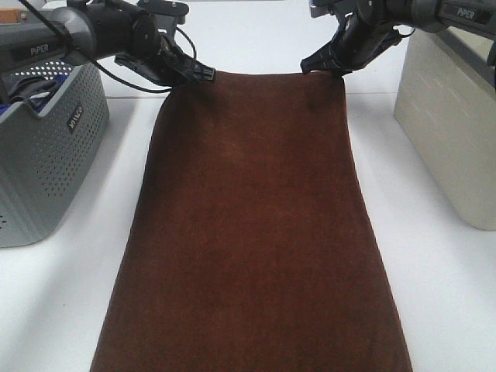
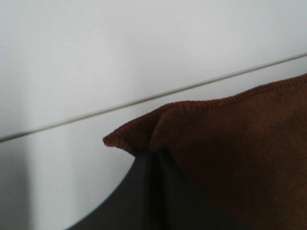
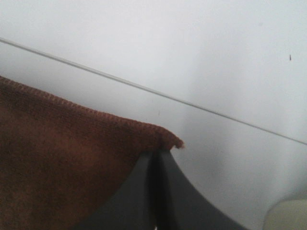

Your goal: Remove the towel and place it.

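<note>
Left gripper (image 1: 204, 73) and right gripper (image 1: 319, 67) each pinch a far towel (image 1: 256, 225) corner (soft, limp, I judge); I'd grip corners

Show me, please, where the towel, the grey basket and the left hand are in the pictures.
towel (image 1: 256, 232), exterior high view, middle of the spread cloth.
grey basket (image 1: 54, 155), exterior high view, its perforated front wall.
left hand (image 1: 206, 74), exterior high view, between its fingertips, at the towel's far corner.

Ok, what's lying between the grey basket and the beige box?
The brown towel, spread along the table, with bare table on either side. The high camera shows it.
</note>
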Available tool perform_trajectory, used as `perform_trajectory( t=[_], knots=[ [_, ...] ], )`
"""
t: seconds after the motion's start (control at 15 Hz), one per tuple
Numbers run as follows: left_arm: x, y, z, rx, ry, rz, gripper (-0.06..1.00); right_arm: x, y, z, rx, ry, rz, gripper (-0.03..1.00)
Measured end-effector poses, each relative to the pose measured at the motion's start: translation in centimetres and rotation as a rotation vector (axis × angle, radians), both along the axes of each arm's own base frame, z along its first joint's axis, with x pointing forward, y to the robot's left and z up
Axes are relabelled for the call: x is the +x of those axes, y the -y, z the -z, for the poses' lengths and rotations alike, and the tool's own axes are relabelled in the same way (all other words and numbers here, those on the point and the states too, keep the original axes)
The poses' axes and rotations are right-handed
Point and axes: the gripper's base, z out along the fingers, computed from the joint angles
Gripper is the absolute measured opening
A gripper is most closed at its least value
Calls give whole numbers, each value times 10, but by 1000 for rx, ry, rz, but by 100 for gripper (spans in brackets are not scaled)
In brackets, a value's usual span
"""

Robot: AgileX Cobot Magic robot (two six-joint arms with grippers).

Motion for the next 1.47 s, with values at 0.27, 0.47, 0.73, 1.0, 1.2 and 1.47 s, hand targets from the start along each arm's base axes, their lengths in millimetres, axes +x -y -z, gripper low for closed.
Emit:
perform_trajectory(
  t=[0.27,0.47,0.73,1.0,1.2,1.47],
  knots=[
    [8,-1,-3,-46,110,17,1,7,-3,-8,14,115,-33,0],
    [13,3,3,-72,180,39,1,11,-6,-9,29,182,-54,0],
    [17,6,2,-103,288,72,1,17,-9,15,40,208,-75,0],
    [24,-4,26,-112,307,65,1,22,-10,19,68,285,-95,0],
    [26,-10,28,-116,320,57,1,26,0,39,67,263,-78,0],
    [26,-10,46,-119,318,64,8,28,1,59,80,251,-72,8]
  ],
)
